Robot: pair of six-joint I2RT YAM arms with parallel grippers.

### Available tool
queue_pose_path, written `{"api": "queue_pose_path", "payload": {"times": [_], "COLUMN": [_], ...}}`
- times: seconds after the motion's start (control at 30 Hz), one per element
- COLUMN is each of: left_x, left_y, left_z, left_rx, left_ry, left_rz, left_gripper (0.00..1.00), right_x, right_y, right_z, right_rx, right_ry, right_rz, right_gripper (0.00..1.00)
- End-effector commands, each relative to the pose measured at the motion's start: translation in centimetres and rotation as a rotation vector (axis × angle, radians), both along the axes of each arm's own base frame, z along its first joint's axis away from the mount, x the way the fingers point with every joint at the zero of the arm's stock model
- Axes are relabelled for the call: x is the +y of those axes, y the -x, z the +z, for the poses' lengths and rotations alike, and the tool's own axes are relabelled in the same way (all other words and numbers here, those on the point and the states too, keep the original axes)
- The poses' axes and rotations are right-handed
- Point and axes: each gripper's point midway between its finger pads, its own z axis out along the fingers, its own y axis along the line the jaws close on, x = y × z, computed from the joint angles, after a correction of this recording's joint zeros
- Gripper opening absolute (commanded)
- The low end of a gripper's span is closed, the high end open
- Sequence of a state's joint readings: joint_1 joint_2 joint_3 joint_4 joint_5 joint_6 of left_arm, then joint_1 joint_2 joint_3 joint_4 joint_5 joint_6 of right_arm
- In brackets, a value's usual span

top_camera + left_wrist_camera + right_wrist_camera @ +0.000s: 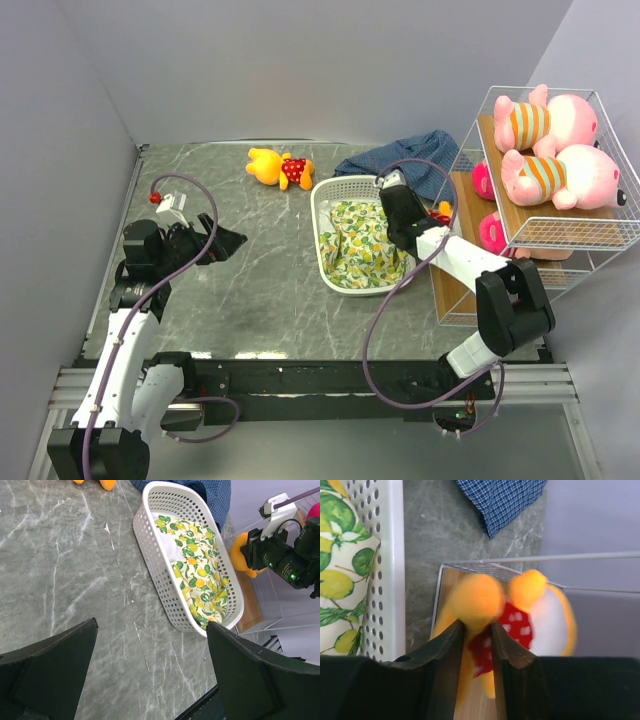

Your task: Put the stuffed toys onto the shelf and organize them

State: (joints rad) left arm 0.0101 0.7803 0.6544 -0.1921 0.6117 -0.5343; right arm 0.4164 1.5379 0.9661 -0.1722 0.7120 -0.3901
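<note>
Bear at the shelf: a yellow-orange bear in red (520,622) sits blurred over the far corner of the low wooden plank; whether it rests on the wood cannot be told.
Right gripper: the right gripper (477,626) points down at that corner, its 2 fingers only narrowly apart with 1 yellow limb of the bear between them; whether they press the limb or merely flank it cannot be told.
Shelf: the white wire shelf (455,285) stands at the table's right edge, its plank tiers stepping up toward the right.
Top tier: the far pig (545,122) and the near pig (565,177), both pink in orange-striped shirts, lie side by side, touching.
Tier below: 2 pink dolls, the far doll (483,180) and the near doll (492,233), show partly under the top tier.
Loose toy: a second bear (280,167) lies on the table near the back wall, well apart from the shelf.
Basket: a white slotted basket (325,240) stands just left of the shelf, with a lemon-print cloth (360,245) inside it.
Fabric: a blue checked fabric (410,160) lies behind the basket, beside the shelf's far end.
Left gripper: the left gripper (150,625) hangs over the left side of the grey marbled table (250,300) with its fingers spread wide and nothing between them.
</note>
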Motion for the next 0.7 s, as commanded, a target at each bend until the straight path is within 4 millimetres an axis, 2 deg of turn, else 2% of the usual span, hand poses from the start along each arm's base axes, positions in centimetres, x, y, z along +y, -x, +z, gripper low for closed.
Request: {"api": "queue_pose_path", "payload": {"times": [0.0,0.3,0.53,0.67], "left_x": [0.0,0.0,0.1,0.1], "left_y": [-0.1,-0.1,-0.1,-0.1], "left_z": [1.7,1.6,1.8,1.8], "left_rx": [-0.075,-0.075,-0.075,-0.079], "left_ry": [-0.023,-0.024,-0.023,-0.024], "left_rz": [-0.006,-0.008,-0.005,-0.005], "left_gripper": [0.96,0.96,0.96,0.96], "right_x": [-0.4,-1.2,0.9,0.5], "right_y": [-0.9,-0.4,-0.7,-0.8], "right_z": [0.2,-2.3,-3.1,-3.5], "right_rx": [-0.023,0.06,0.078,0.088], "right_ry": [-0.002,0.02,-0.108,-0.09], "right_rz": [0.012,-0.005,0.045,0.029], "right_gripper": [0.36,0.38,0.37,0.37]}}
